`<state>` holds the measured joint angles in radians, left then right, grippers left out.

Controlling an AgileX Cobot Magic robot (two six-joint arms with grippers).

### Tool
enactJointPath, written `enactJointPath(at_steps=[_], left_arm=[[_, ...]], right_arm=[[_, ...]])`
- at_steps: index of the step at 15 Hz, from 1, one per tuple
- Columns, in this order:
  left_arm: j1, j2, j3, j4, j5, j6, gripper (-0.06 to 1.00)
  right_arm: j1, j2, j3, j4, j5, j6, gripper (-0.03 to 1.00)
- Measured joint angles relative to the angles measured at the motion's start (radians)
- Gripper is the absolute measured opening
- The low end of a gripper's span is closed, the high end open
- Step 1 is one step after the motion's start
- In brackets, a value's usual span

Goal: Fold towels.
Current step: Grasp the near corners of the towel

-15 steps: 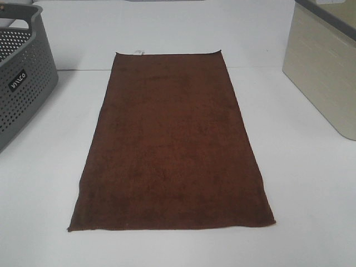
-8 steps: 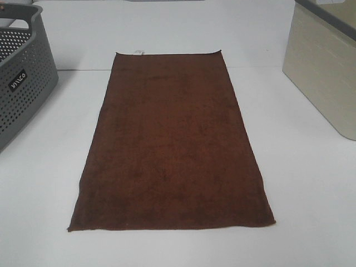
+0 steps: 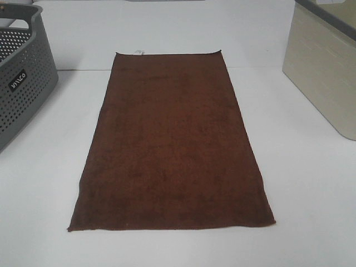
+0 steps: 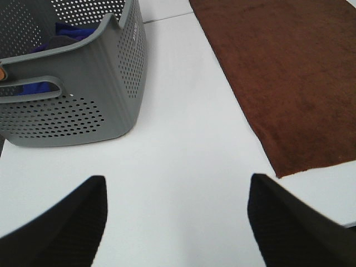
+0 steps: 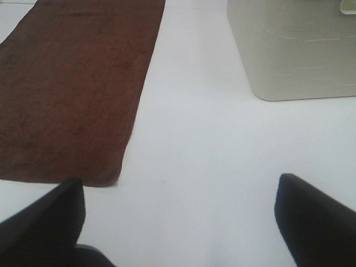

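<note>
A dark reddish-brown towel (image 3: 171, 142) lies flat and fully spread on the white table, its long side running away from me. A small white tag (image 3: 138, 53) sits at its far short edge. Neither gripper shows in the exterior high view. My left gripper (image 4: 177, 214) is open and empty over bare table, between the grey basket and the towel's near left corner (image 4: 289, 78). My right gripper (image 5: 179, 219) is open and empty over bare table, off the towel's near right corner (image 5: 72, 94).
A grey perforated basket (image 3: 22, 78) stands at the left and holds blue cloth (image 4: 33, 89). A beige bin (image 3: 325, 67) stands at the right, also in the right wrist view (image 5: 295, 44). The white table (image 3: 311, 189) surrounds the towel.
</note>
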<state>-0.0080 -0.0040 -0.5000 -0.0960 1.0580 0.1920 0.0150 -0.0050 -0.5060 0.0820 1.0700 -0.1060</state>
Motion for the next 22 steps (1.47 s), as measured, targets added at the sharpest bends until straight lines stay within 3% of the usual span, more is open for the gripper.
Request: enactJointPath(at_steps=[22], left_arm=[[0.0, 0.0, 0.0, 0.0, 0.0, 0.0, 0.68]], right_arm=[[0.0, 0.0, 0.0, 0.0, 0.0, 0.0, 0.87]])
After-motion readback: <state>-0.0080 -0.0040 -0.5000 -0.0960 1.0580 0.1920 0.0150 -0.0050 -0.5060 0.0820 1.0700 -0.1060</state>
